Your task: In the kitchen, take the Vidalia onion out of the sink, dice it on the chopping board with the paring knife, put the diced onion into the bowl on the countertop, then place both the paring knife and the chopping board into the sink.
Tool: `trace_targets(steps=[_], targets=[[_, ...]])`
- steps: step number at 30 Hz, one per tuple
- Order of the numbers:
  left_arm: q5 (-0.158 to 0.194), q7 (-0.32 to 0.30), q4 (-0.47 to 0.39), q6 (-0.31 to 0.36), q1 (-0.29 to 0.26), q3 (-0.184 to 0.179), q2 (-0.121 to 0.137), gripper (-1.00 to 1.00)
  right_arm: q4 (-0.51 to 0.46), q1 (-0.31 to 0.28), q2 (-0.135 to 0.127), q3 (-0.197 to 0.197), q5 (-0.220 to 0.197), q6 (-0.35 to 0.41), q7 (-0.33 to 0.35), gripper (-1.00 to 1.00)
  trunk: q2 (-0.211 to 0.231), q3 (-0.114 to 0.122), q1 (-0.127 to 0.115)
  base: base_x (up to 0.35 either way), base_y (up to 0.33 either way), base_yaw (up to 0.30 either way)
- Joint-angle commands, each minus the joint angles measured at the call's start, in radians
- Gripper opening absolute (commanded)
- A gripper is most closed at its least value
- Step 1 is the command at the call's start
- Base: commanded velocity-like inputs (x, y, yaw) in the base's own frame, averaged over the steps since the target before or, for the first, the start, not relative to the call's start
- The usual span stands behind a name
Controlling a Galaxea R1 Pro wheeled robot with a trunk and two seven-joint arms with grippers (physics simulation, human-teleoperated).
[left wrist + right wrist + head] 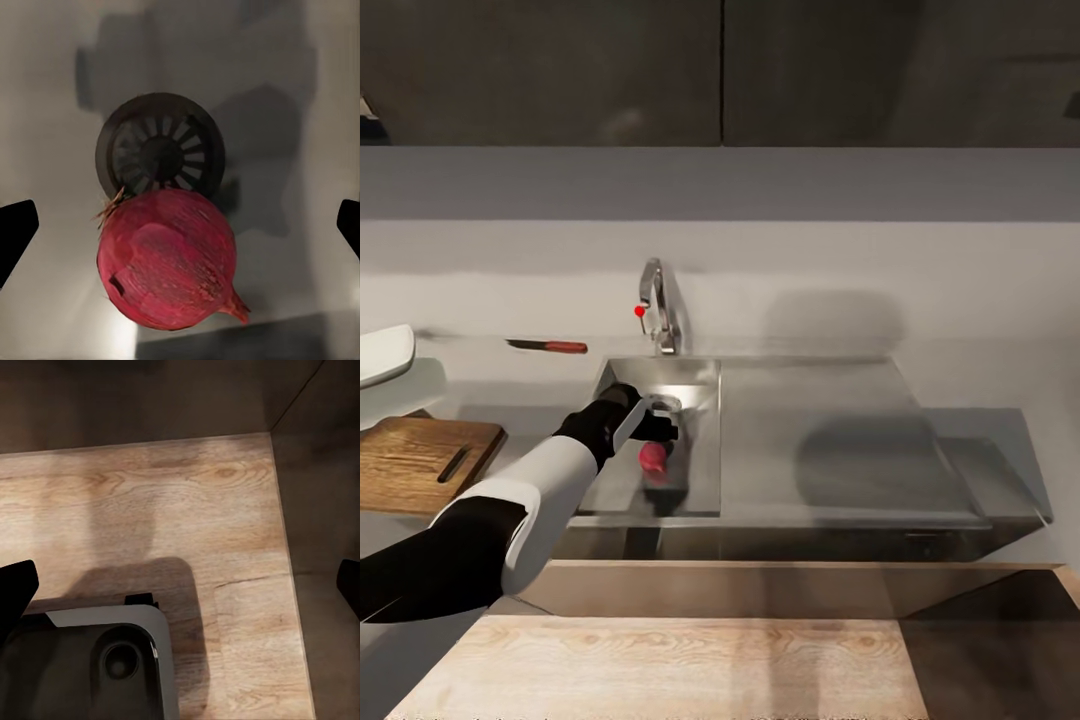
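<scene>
Your left gripper (180,225) has its jaws spread wide, dark fingertips (16,229) at both edges of the left wrist view, nothing between them touching. The small pinkish-red round Vidalia onion (166,259) sits centred in that gap, apart from both tips, its root tuft against the edge of the dark round slotted drain (160,150). In the head view the gripper (656,425) hangs just above the onion (652,457), inside the rectangular matte grey metal sink (700,385).

Step in hand, as I read it: the first one, picking the onion out of the basin. Next move calls for lowering until the tips straddle the bulb's widest part, then closing. It's round and papery, so it could roll or slip if you pinch too high.

Your right gripper (180,577) is parked open too, tips wide over pale wood floor (187,487), holding nothing.

Further out on the long matte grey countertop (510,375): the slim red-handled paring knife (548,346) lies near the back, left of the bent chrome tap (658,315). The brown wooden chopping board (420,462) with its oval slot sits at the left edge. The shallow white bowl (382,352) is just behind it. All untouched.
</scene>
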Motion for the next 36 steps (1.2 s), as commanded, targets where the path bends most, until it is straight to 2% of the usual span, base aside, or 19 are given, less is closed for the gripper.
trace_targets(steps=[1,36], targets=[[0.006,0.0,-0.001,0.004,0.0,-0.008,0.001,1.0,-0.001,0.0,0.001,-0.005,-0.004,-0.001,0.01,1.0,-0.002,-0.003,0.001,0.005,-0.004,0.0],[0.005,0.0,0.0,0.004,0.003,-0.008,0.004,1.0,-0.001,0.0,0.001,-0.005,-0.004,-0.002,0.01,1.0,-0.002,-0.059,0.001,-0.006,0.0,0.0]])
